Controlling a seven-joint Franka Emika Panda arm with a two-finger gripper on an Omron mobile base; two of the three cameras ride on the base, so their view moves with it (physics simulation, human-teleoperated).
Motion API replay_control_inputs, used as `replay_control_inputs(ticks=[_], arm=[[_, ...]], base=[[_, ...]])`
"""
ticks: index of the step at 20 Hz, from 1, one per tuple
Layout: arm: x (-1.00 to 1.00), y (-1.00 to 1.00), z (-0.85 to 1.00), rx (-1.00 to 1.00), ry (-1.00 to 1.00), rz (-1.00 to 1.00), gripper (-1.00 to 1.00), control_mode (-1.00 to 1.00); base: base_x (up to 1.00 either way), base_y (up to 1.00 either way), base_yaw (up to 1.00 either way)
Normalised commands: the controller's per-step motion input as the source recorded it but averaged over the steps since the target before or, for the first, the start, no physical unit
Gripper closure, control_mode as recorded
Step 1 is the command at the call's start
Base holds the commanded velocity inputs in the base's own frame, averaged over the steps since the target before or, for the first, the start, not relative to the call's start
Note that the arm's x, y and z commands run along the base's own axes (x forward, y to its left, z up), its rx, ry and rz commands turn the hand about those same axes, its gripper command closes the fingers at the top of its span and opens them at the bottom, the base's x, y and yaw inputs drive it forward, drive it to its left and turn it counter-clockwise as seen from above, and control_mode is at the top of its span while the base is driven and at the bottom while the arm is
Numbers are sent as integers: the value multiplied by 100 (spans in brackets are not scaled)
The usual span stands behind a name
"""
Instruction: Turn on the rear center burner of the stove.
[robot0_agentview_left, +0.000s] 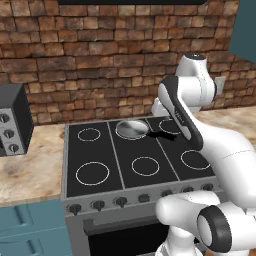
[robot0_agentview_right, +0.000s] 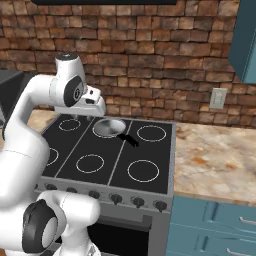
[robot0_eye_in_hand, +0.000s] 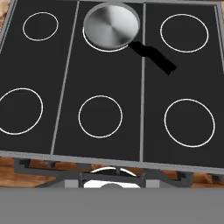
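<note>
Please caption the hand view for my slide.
Hand camera looks down on the stove; a steel pan sits on the rear center burner.

A small steel frying pan (robot0_agentview_left: 132, 128) sits at the back of the middle cooking panel below me, its black handle (robot0_eye_in_hand: 153, 57) angling across the seam toward the right-hand panel. Behind it runs a brick wall (robot0_agentview_left: 90, 65) in browns and reds. A speckled tan counter (robot0_agentview_right: 215, 160) spreads to the right, with teal cabinets (robot0_agentview_right: 215, 230) and silver drawer pulls beneath it. A white wall outlet (robot0_agentview_right: 217, 98) is set in the brick above that counter, and a teal upper cabinet (robot0_agentview_right: 246, 40) hangs at the right edge. On the left counter (robot0_agentview_left: 30, 170) I see a black countertop oven (robot0_agentview_left: 14, 120) with three round knobs down its front.
</note>
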Motion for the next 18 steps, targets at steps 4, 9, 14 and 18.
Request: replay_control_inputs(ticks=[4,9,14,18], arm=[[0,0,0,0,0,0,-100,100],[0,0,0,0,0,0,-100,100],[0,0,0,0,0,0,-100,100],[0,0,0,0,0,0,-100,100]], base=[[-12,6,0],[-46,45,0],[-42,59,0],[-14,80,0]])
